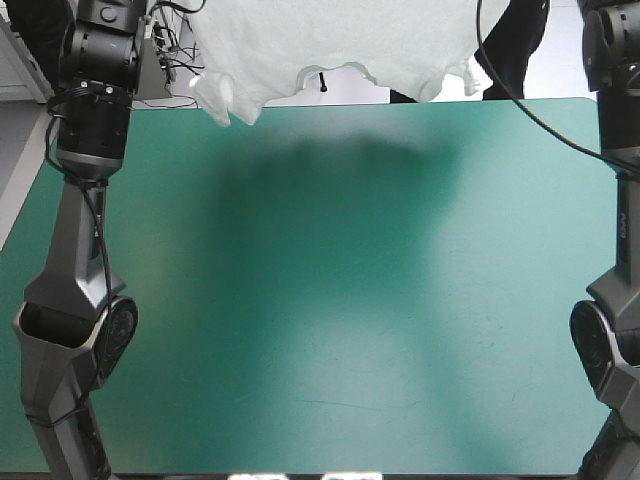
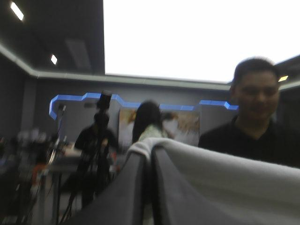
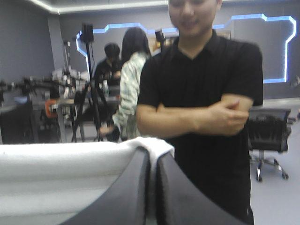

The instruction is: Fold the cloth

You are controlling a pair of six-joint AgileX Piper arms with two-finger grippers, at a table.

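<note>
The white T-shirt (image 1: 335, 40) hangs lifted high above the table's far edge, its ragged lower hem dangling over the teal-green cover (image 1: 330, 300). Both arms are raised at the sides, and neither gripper shows in the high view. In the left wrist view my left gripper (image 2: 150, 154) is shut on the T-shirt (image 2: 225, 178), whose fabric drapes off to one side of the fingers. In the right wrist view my right gripper (image 3: 153, 154) is shut on the T-shirt (image 3: 61, 173), the cloth stretching away to the other side.
The shirt casts a broad shadow (image 1: 330, 190) on the far half of the cover. Both arms (image 1: 85, 200) (image 1: 615, 250) stand along the table's left and right edges.
</note>
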